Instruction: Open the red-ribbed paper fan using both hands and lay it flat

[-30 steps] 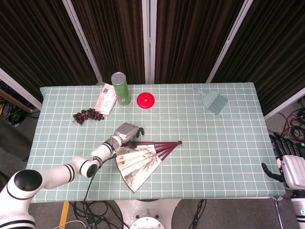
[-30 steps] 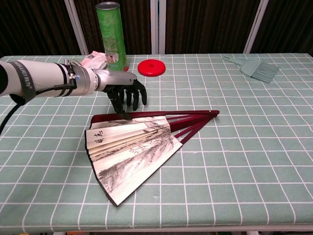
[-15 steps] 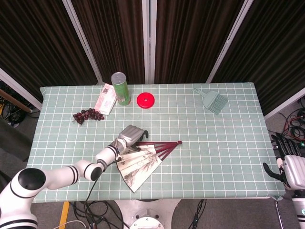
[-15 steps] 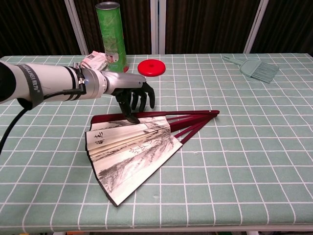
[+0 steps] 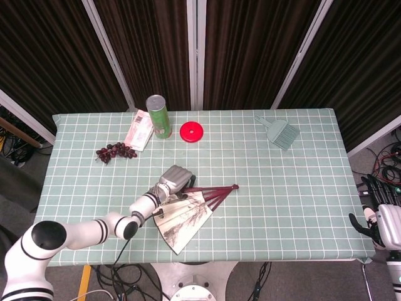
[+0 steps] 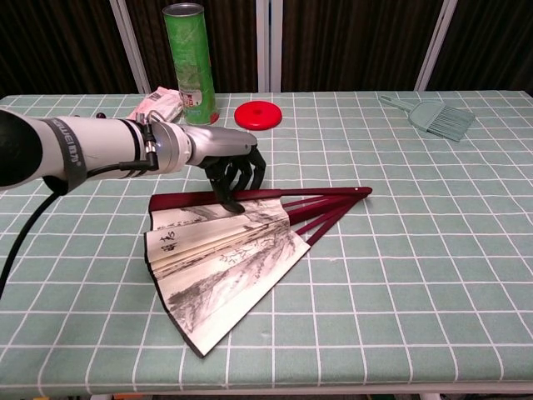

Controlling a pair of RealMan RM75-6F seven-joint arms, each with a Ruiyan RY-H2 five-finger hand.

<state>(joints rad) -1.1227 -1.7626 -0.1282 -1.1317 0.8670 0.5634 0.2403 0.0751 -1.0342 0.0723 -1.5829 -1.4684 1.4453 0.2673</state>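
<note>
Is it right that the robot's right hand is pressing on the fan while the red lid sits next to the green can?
Not quite: the left hand presses on the fan, as the chest view shows. The red lid does sit beside the green can.

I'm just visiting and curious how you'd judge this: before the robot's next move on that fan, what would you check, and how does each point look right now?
1. Paper fan lies on the table: ok.
2. Fan spread fully open: not ok, only partly spread.
3. Left hand in contact with the fan's top rib: ok, fingertips rest on it.
4. Right hand helping at the fan: not ok, it hangs off the table's edge, holding nothing.
5. Space to spread further: ok, the red disc and green can stand well behind.
</note>
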